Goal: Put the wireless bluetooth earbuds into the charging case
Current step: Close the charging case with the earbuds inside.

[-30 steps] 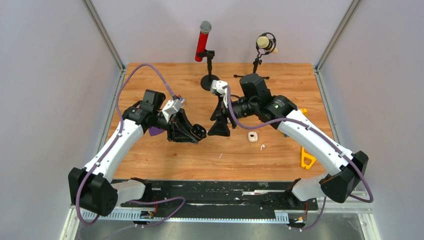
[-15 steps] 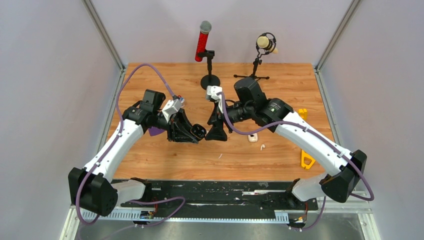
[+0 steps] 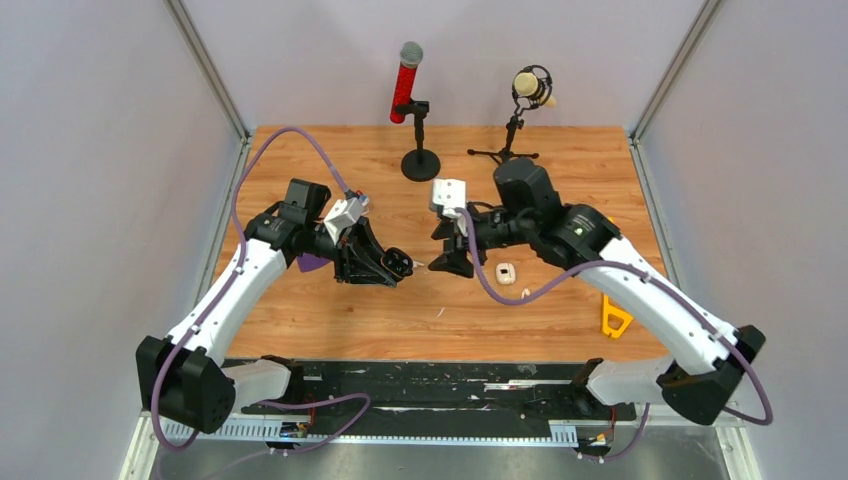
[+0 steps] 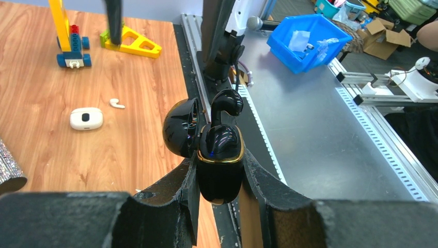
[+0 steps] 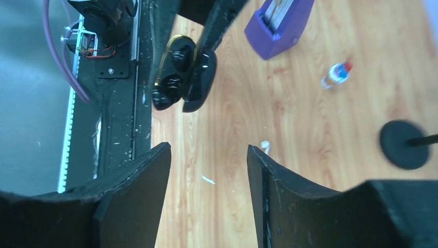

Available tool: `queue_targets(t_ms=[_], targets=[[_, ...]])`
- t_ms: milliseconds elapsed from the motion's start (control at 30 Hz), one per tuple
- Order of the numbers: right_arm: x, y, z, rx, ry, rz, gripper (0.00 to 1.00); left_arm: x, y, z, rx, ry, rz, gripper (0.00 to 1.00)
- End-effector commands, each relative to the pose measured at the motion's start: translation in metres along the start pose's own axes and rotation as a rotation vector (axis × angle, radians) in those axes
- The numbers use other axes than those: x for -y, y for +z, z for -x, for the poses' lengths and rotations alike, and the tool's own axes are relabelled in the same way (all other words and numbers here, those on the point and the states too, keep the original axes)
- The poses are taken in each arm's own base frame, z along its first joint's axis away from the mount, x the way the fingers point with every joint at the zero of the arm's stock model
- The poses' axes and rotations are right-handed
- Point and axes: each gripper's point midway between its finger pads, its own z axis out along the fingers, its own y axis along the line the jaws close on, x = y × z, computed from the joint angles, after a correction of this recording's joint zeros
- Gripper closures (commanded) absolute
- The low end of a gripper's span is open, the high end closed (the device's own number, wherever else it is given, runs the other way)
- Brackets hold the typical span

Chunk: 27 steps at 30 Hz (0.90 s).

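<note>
1. Seeing a black earbud standing upright out of the black charging case, its rounded head rising well above the gold rim and its lower end going down into the mouth.
2. Seeing the lid hanging open to one side. Noting a glossy rounded shape sitting in the mouth below the bud, but not managing to tell whether it is a second bud.
3. Gripping the case with the left gripper, jaws closed on its lower body, holding it upright and lifted off the wooden surface.
4. Pointing the right gripper at the case from nearby, jaws standing apart with nothing between them and touching nothing.
5. Finding a white charging case lying on the surface just beyond the right gripper, with a white earbud lying near it, the two apart.
6. Finding, farther out:
   - a purple tape dispenser by the left arm;
   - a yellow tool at the right edge;
   - a red microphone and a cream microphone on stands at the far edge.
</note>
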Motion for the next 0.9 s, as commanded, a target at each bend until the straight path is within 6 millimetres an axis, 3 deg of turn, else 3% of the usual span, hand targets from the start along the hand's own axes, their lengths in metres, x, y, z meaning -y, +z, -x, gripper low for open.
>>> queue_targets(t_ms=[0,133,267,500,867], targets=[[-0.014,-0.031,0.033,0.115,-0.295,0.009,0.46,0.024,0.001,0.022,0.100,0.029,-0.121,1.00],[-0.026,-0.022,0.029,0.138,-0.439,0.096,0.51,0.019,0.001,0.020,0.092,0.015,-0.115,1.00],[-0.039,-0.010,0.021,0.143,-0.526,0.200,0.65,0.013,0.001,0.018,0.083,-0.013,-0.107,1.00],[-0.043,0.009,0.019,0.106,-0.562,0.219,0.66,0.012,0.001,0.016,0.070,-0.009,-0.096,1.00],[-0.046,0.016,0.022,0.090,-0.568,0.216,0.69,0.011,0.001,0.015,0.067,-0.016,-0.094,1.00]])
